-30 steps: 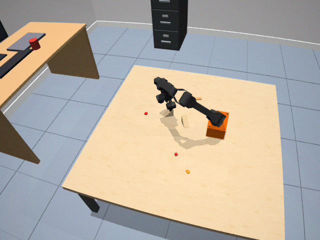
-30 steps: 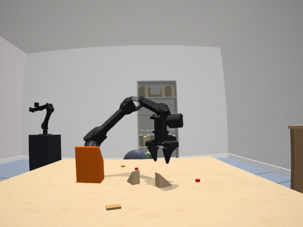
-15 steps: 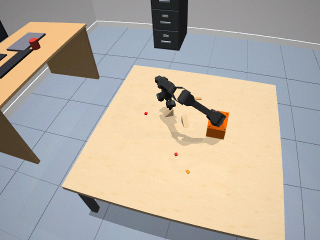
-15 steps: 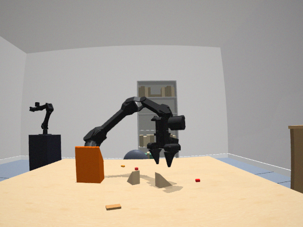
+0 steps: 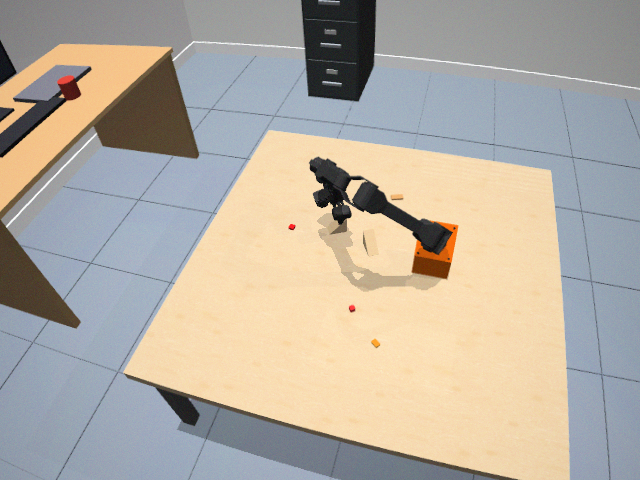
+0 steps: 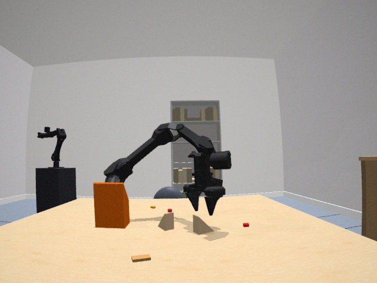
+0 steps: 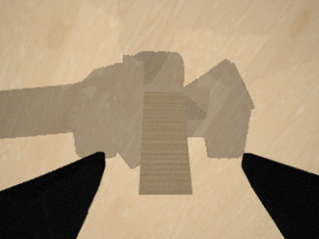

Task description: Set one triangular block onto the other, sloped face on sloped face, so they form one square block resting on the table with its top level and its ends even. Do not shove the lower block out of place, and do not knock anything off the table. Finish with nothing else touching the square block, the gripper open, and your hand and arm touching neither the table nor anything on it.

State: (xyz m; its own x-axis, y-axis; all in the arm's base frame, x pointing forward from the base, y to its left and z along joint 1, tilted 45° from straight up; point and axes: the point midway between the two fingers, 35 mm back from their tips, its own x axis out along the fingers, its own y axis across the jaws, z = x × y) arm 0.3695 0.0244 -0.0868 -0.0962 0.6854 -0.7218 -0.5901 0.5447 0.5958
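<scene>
Two tan triangular blocks stand apart on the table [image 5: 310, 387] [image 6: 274, 259]. One wedge [image 5: 339, 227] [image 6: 201, 225] [image 7: 165, 144] lies in the arm's shadow, directly beneath my gripper. The other wedge [image 5: 370, 242] [image 6: 166, 221] stands nearer the arm's orange base [image 5: 434, 260] [image 6: 110, 204]. My gripper [image 5: 333, 206] [image 6: 202, 210] [image 7: 173, 158] is open wide and empty. It points down and hovers a little above the first wedge, with one finger on each side of it in the wrist view and neither touching it.
Two small red cubes [image 5: 292, 226] [image 5: 352, 308] [image 6: 245, 224] [image 6: 169, 210], a small orange piece [image 5: 375, 342] [image 6: 152, 207] and a flat tan piece [image 5: 397, 196] [image 6: 141, 257] lie scattered on the table. A desk and a filing cabinet stand off the table.
</scene>
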